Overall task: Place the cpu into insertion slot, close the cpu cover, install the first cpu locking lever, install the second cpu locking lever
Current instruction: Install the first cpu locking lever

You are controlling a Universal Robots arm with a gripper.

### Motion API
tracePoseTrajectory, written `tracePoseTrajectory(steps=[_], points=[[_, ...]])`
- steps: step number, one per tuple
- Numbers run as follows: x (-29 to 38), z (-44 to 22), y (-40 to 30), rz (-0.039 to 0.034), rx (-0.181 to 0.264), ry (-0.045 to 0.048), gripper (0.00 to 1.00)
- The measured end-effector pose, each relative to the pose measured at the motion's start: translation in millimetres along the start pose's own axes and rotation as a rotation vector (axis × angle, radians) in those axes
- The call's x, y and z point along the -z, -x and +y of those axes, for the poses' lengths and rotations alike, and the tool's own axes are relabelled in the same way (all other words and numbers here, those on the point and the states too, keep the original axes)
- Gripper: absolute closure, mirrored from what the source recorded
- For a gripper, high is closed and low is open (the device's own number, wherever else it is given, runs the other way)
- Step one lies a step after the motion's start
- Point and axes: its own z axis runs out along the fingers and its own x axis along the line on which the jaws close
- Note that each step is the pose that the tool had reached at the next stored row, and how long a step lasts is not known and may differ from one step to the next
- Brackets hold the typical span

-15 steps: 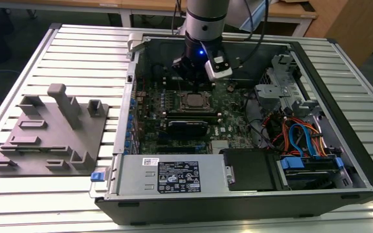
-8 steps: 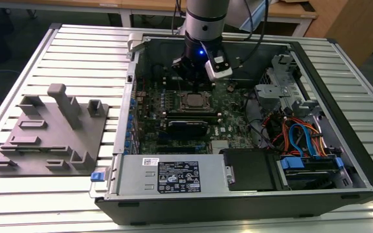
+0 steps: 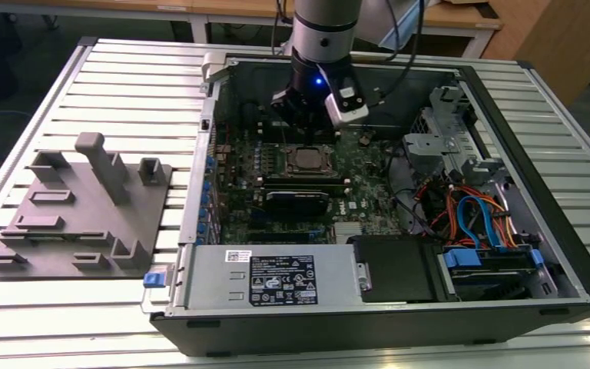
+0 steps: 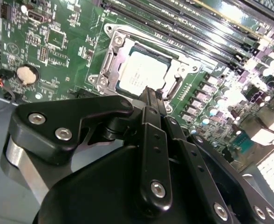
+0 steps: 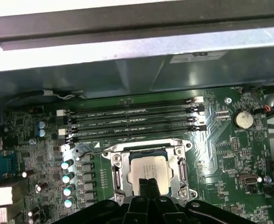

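Observation:
The cpu [image 4: 141,70] lies flat in the insertion slot [image 5: 141,153] on the green board, its silver face up; it also shows as the cpu [image 3: 309,160] in the exterior view. The silver cpu cover [image 4: 110,65] lies down around it as a frame. A thin wire lever [image 5: 96,150] runs beside the socket's corner. My gripper [image 4: 154,94] hovers just above the chip's near edge with its black fingers pressed together and nothing between them. In the first wrist view the gripper [image 5: 149,183] overlaps the chip's edge.
Long black memory slots [image 5: 127,123] lie beyond the socket, with the case wall [image 5: 127,51] behind. A row of capacitors [image 5: 68,177] and a coin battery [image 5: 243,119] flank it. Cables [image 3: 469,215] fill the case's right; a grey fixture [image 3: 80,207] sits outside on the exterior view's left.

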Motion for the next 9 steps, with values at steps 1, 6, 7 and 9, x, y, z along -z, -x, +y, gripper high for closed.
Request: tracePoseTrajectory(steps=[1,6,7,9], points=[[0.0,0.0,0.0,0.0009,0.013,0.0008,0.89],[0.0,0.0,0.0,0.0035,0.067,0.0018,0.89],[0.0,-0.1,-0.2,0.0035,0.071,0.0019,0.89],[0.0,-0.1,-0.2,0.0036,0.072,0.0018,0.89]])
